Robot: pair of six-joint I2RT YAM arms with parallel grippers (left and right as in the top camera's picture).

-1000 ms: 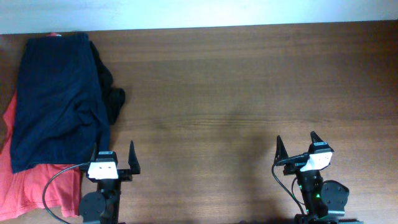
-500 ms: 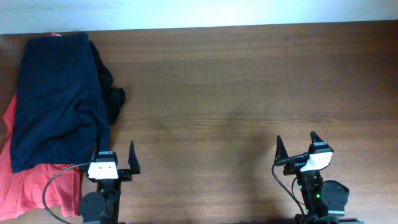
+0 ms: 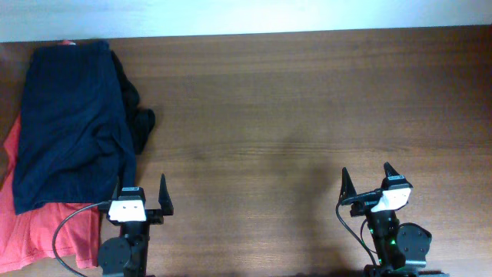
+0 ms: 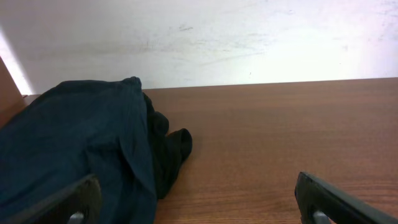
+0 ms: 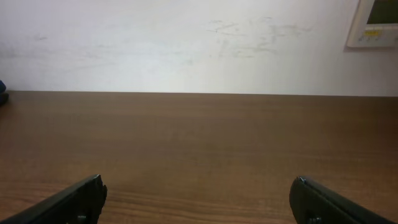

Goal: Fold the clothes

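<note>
A dark navy garment (image 3: 69, 115) lies spread at the table's far left, with a black bunched garment (image 3: 138, 119) at its right edge. It lies on top of a red-orange garment (image 3: 34, 231) that shows below and to its left. My left gripper (image 3: 141, 187) is open and empty near the front edge, just right of the pile. In the left wrist view the navy garment (image 4: 68, 149) fills the left side, between and beyond the open fingers (image 4: 199, 199). My right gripper (image 3: 367, 175) is open and empty at the front right, over bare wood (image 5: 196, 196).
The brown wooden table (image 3: 292, 108) runs to a white wall (image 5: 186, 43) at the back. A white wall unit (image 5: 374, 23) shows at the top right of the right wrist view.
</note>
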